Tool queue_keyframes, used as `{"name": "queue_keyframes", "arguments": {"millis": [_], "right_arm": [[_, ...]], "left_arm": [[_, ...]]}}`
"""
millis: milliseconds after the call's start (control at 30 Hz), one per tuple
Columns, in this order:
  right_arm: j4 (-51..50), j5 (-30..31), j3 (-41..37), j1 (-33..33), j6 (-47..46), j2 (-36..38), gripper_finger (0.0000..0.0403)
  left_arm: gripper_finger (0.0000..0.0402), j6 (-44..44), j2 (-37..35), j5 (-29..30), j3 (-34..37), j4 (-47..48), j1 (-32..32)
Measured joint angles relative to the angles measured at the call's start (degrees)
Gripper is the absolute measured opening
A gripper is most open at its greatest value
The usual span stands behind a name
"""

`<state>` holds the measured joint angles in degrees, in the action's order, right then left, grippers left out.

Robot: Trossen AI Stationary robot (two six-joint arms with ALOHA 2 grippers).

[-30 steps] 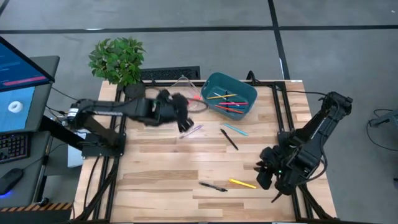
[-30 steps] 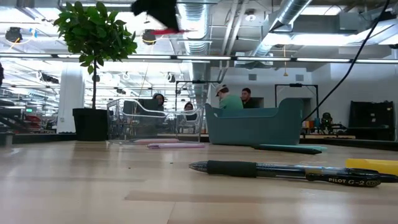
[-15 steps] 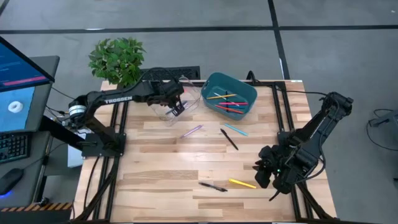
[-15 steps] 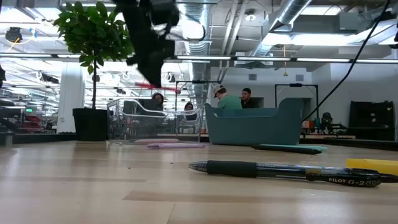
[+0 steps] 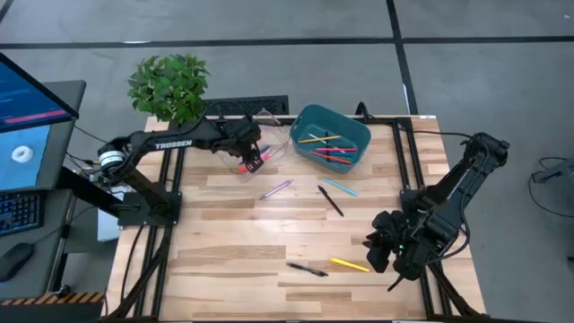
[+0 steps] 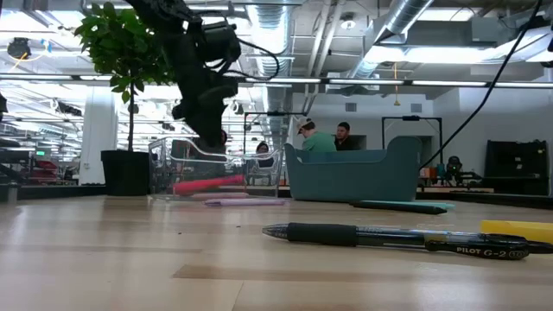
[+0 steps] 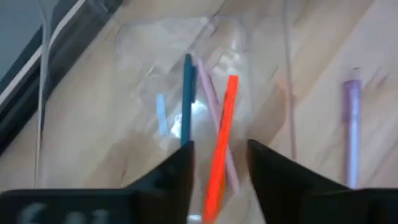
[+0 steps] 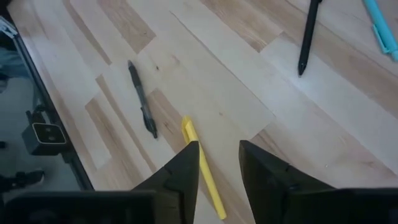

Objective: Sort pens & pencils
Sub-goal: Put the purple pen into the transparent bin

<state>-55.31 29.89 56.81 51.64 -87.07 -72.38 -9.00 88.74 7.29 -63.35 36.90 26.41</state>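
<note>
A leafy potted plant (image 5: 169,86) sits at the table's far left corner. A monitor (image 5: 27,108) glows beside it; people (image 6: 321,136) sit far behind

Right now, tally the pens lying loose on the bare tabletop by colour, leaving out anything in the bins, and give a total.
black pens: 2
yellow pen: 1
teal pen: 1
purple pen: 1
Total: 5
</note>
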Motion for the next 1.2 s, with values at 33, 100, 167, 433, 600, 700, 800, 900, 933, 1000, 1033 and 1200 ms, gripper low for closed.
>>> {"name": "queue_keyframes", "arguments": {"millis": [33, 100, 167, 433, 600, 700, 800, 900, 933, 1000, 1033, 1200], "right_arm": [[0.0, 0.0, 0.0, 0.0, 0.0, 0.0, 0.0139], [0.0, 0.0, 0.0, 0.0, 0.0, 0.0, 0.0144], [0.0, 0.0, 0.0, 0.0, 0.0, 0.0, 0.0149], [0.5, -1.3, 0.0, 0.0, 0.0, 0.0, 0.0154], [1.1, -1.6, 0.0, 0.3, 0.0, 0.0, 0.0146], [1.6, -1.6, 0.0, 0.9, 0.0, 0.0, 0.0143], [1.8, -1.6, 0.0, 1.3, 0.0, 0.0, 0.0141], [1.8, -1.6, 0.0, 1.6, 0.0, 0.0, 0.0141], [1.8, -1.6, 0.0, 1.6, 0.0, 0.0, 0.0142], [1.8, -1.6, 0.0, 1.6, 0.0, 0.0, 0.0143], [1.8, -1.6, 0.0, 1.6, 0.0, 0.0, 0.0143], [1.7, -1.6, 0.0, 1.7, 0.3, 0.0, 0.0140]], "left_arm": [[0.0156, 0.1, -0.1, -0.5, -0.6, 0.6, 0.0], [0.0192, -0.5, -0.2, -0.6, -2.8, 2.9, 0.0], [0.0223, -2.3, -0.2, -0.9, -5.5, 6.5, -0.3], [0.0242, -6.4, -0.2, -9.9, -18.6, 10.6, -11.5], [0.0219, -8.3, -0.3, 1.2, -22.0, 5.9, -25.8], [0.0210, -10.2, 1.2, 9.4, -21.9, 3.2, -32.2], [0.0204, -14.4, 4.7, 12.2, -21.9, 2.8, -34.4], [0.0202, -14.4, 9.6, 10.4, -21.9, 2.3, -33.9], [0.0202, -14.0, 11.4, 9.6, -21.8, 2.3, -33.4], [0.0202, -13.1, 14.4, 7.5, -21.8, 2.2, -31.5], [0.0202, -12.9, 15.9, 6.0, -21.8, 2.0, -30.1], [0.0202, -11.1, 21.1, 3.5, -21.8, 1.9, -23.7]]}}
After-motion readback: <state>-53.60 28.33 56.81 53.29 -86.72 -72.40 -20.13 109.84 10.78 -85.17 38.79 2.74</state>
